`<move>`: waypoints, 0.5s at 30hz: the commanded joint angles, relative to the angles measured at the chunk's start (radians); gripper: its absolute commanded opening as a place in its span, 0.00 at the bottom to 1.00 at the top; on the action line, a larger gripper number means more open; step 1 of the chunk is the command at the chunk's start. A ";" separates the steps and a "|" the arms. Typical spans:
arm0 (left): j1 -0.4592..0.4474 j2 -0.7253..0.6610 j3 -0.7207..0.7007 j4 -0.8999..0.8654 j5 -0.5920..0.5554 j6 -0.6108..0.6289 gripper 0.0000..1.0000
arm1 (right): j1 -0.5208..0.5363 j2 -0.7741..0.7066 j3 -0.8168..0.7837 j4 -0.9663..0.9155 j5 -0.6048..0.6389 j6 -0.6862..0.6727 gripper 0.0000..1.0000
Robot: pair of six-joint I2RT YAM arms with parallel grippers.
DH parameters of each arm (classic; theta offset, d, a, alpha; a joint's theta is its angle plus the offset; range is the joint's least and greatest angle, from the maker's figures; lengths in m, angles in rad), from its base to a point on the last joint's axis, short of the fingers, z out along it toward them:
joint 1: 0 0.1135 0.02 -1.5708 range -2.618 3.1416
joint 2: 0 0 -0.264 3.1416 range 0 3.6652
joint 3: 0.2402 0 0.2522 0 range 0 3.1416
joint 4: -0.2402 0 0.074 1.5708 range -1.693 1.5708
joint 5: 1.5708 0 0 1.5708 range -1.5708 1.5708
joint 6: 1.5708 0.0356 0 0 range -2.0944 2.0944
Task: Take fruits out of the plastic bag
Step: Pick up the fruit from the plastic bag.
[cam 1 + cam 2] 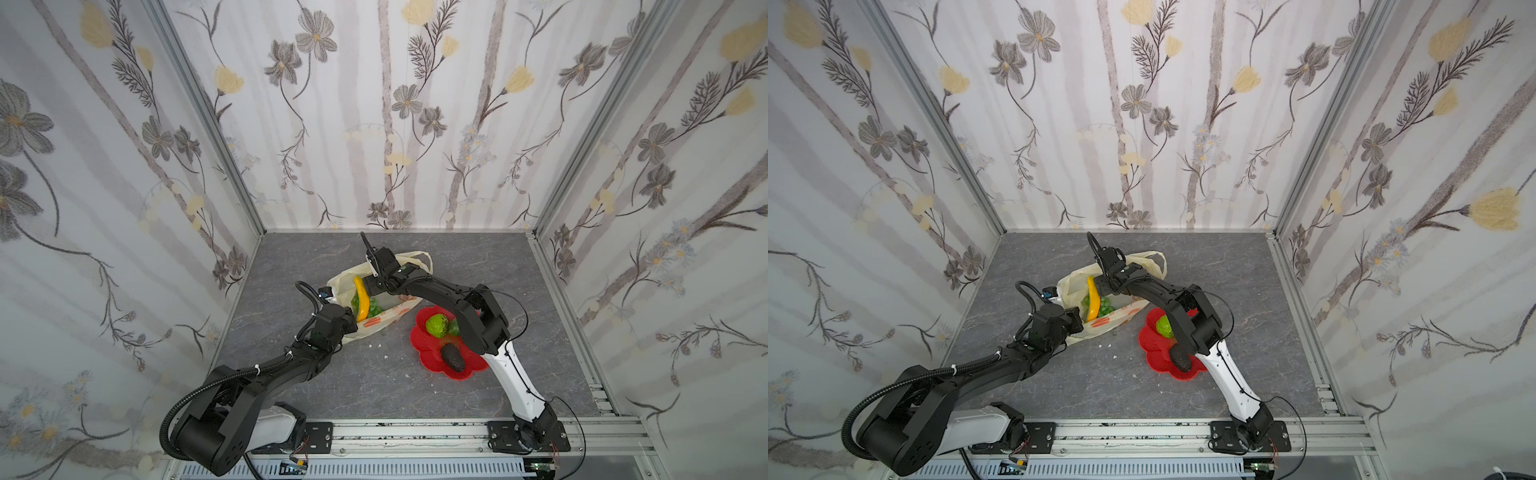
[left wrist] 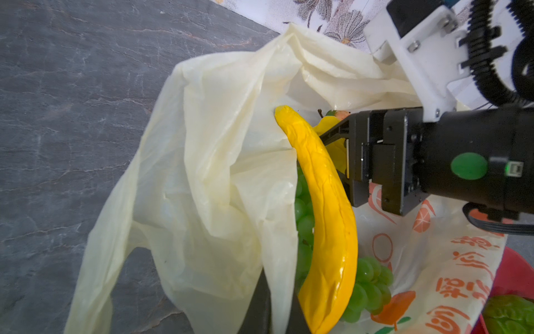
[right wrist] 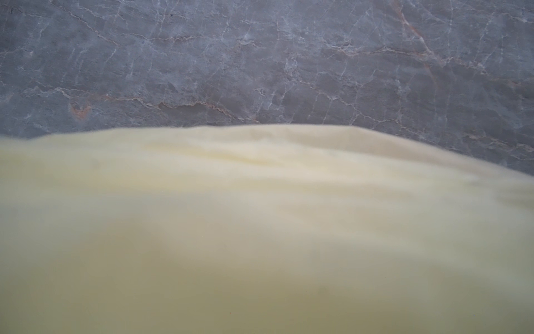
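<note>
In both top views the plastic bag (image 1: 340, 286) (image 1: 1073, 286) lies mid-worktop (image 1: 374, 382) with its mouth lifted; the banana (image 1: 361, 299) (image 1: 1093, 300) sticks out of it over the grape bunch (image 1: 376, 309); the left pincer (image 1: 351, 326) sits at the bag's near rim, its tips too small and dark to read here; the right pincer (image 1: 368, 286) reaches into the mouth from the far side, its tips hidden by its own body; beside the bag, apart from it, the red plate (image 1: 428, 353) (image 1: 1156, 353) carries the green citrus (image 1: 436, 325) (image 1: 1165, 325) and the avocado (image 1: 453, 358) (image 1: 1179, 359); a darker green piece (image 1: 454, 328) is half covered by the right arm in a top view. In the left wrist view the left pincer (image 2: 277, 306) is cut off at the frame edge, pressed together on the bag's rim; the right pincer (image 2: 338, 167) stands spread just behind the banana (image 2: 326, 202), with a yellow piece (image 2: 336, 150) between its fingers; whether the pads touch it cannot be told; most of the grapes (image 2: 370, 277) lie under the banana; the plate (image 2: 517, 271) and citrus (image 2: 508, 315) are clipped at the corner. In the right wrist view blurred bag film (image 3: 260, 231) covers most of the frame, hiding the pincer and all fruit; only bare worktop (image 3: 260, 57) shows beyond.
</note>
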 commanded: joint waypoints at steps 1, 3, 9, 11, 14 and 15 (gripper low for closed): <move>0.001 -0.004 -0.004 0.026 -0.007 0.000 0.08 | -0.002 0.006 0.009 -0.001 -0.012 0.007 0.74; 0.002 -0.005 -0.004 0.025 -0.007 0.000 0.08 | -0.002 0.004 0.008 -0.004 -0.022 0.010 0.70; 0.002 -0.005 -0.004 0.026 -0.008 0.000 0.08 | -0.002 -0.022 0.001 -0.020 -0.051 0.018 0.60; 0.002 -0.004 -0.004 0.026 -0.008 -0.001 0.08 | -0.001 -0.037 -0.018 -0.008 -0.053 0.015 0.59; 0.001 -0.004 -0.006 0.025 -0.011 0.002 0.08 | -0.001 -0.072 -0.060 0.020 -0.050 0.016 0.59; 0.002 -0.004 -0.006 0.026 -0.011 0.002 0.08 | -0.001 -0.086 -0.080 0.034 -0.048 0.016 0.59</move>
